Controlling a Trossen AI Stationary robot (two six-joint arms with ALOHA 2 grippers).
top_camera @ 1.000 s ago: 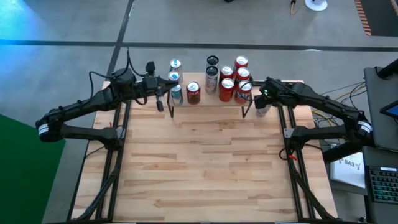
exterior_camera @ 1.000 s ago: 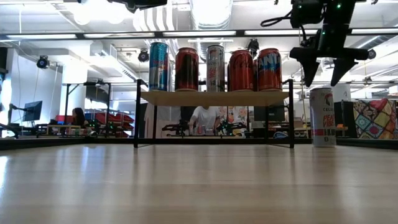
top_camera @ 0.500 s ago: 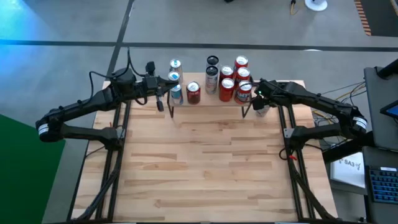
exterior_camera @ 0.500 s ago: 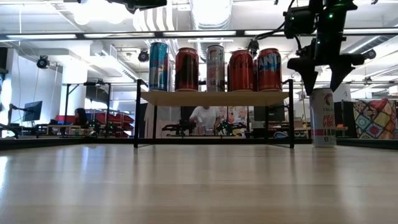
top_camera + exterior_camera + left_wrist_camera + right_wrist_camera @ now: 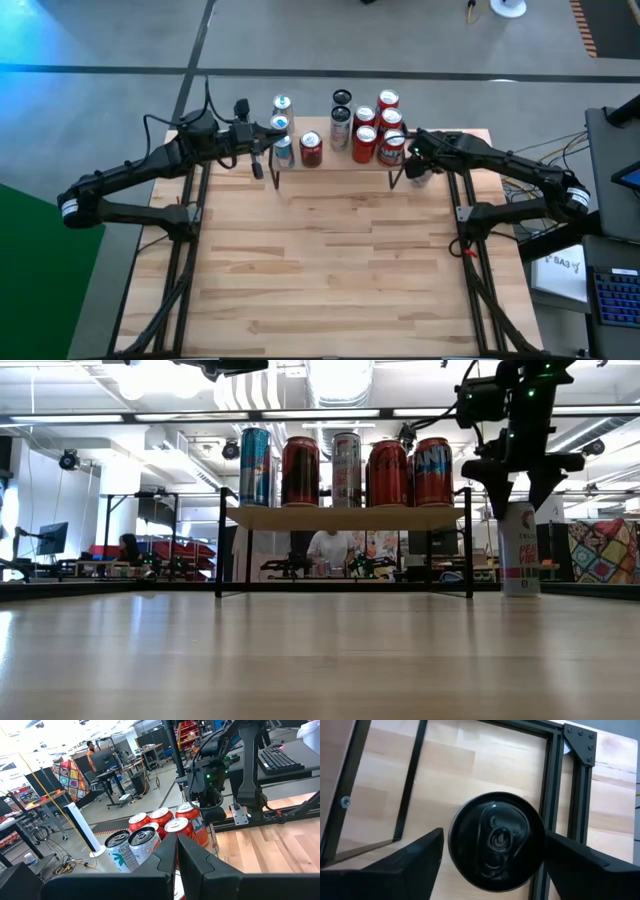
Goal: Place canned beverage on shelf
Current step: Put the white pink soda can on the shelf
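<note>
A: Can [image 5: 518, 550] on the table's far right edge, just beside the shelf [image 5: 345, 517] — does the right gripper [image 5: 519, 498] have it?

B: Not yet. Its fingers straddle the top, spread wide, not pressing.

A: Handling?

B: Probably rigid, smooth, slippery; take the straight side wall below the rim. Left gripper [image 5: 176, 865] waits shut at the shelf's left end.

Bright overhead ceiling lights [image 5: 150, 380] glare in the low view; foreground tabletop [image 5: 300, 660] blurred.
</note>
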